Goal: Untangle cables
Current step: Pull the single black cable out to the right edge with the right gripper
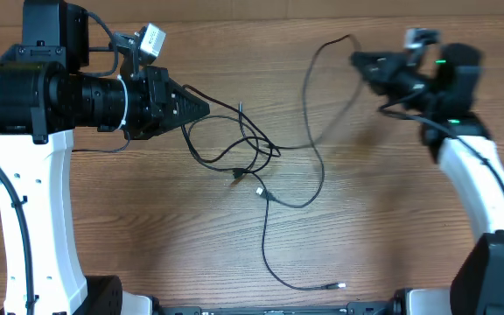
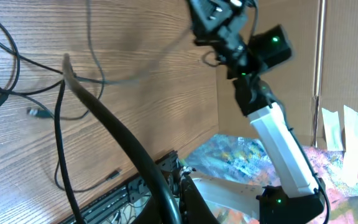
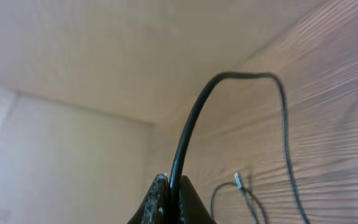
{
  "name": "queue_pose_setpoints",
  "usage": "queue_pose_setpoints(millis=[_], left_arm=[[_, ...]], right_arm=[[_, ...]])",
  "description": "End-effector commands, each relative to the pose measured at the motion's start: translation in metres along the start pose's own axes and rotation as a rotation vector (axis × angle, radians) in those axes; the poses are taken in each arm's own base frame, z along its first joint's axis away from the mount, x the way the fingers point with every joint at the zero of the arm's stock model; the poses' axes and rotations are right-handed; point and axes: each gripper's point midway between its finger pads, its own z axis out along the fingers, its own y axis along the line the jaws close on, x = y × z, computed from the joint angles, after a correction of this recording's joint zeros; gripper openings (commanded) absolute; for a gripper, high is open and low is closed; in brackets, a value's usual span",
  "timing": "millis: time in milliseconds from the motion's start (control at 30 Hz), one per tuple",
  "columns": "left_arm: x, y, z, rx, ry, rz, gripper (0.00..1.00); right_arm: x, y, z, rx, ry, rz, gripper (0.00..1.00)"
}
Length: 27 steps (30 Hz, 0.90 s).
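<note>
A bare wood-grain table (image 1: 147,227) lies under me. The cables (image 1: 250,150) sit knotted near its centre, with one long tail trailing toward 5 o'clock to a silver-tipped plug (image 1: 340,285). My left end effector (image 1: 201,108) is at about 10 o'clock from the knot and my right end effector (image 1: 357,59) at 2 o'clock, well apart from each other. I judge the step in hand to be drawing the strands apart. The pull should be slow and outward along the 9-to-3 line, lifted a little so the loops slide over one another instead of cinching, with an eye on the central crossing for tightening. Both end effectors are fully closed. From the right wrist, a cord (image 3: 191,124) is pinched between the tips and arches away over the table. From the left wrist, a strand (image 2: 104,118) rises from my tips toward the knot, so I take it as gripped too
</note>
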Motion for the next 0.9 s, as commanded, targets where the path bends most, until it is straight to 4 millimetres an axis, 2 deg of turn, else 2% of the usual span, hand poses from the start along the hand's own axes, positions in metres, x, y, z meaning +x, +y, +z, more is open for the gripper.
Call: queue_pose_setpoints(millis=[0, 167, 367, 433, 567, 700, 767, 800, 867], left_arm=[[0.006, -0.009, -0.006, 0.001, -0.020, 0.039, 0.04], [0.006, -0.009, -0.006, -0.003, -0.021, 0.000, 0.04], [0.005, -0.008, -0.006, -0.004, -0.022, 0.000, 0.04], [0.006, -0.009, -0.006, -0.004, -0.022, 0.000, 0.04], [0.006, -0.009, -0.006, -0.004, -0.022, 0.000, 0.04], [0.006, -0.008, -0.006, -0.004, -0.021, 0.000, 0.04], [0.006, -0.008, -0.006, -0.004, -0.021, 0.000, 0.04], [0.006, -0.008, -0.006, -0.005, -0.020, 0.000, 0.04], [0.006, -0.008, -0.006, -0.005, -0.020, -0.001, 0.04]], right_arm=[[-0.022, 0.007, -0.037, -0.062, -0.001, -0.010, 0.04], [-0.068, -0.025, -0.096, -0.026, -0.129, 0.019, 0.04], [-0.116, -0.063, -0.178, 0.073, -0.334, -0.059, 0.04], [-0.131, -0.073, -0.210, 0.115, -0.411, -0.120, 0.04], [-0.161, -0.098, -0.289, 0.248, -0.624, -0.161, 0.04], [-0.173, -0.122, -0.376, 0.422, -0.822, -0.206, 0.04], [-0.172, -0.135, -0.417, 0.516, -0.908, -0.202, 0.04], [-0.168, -0.144, -0.446, 0.568, -0.967, -0.176, 0.04], [-0.160, -0.153, -0.476, 0.607, -1.018, -0.149, 0.04]])
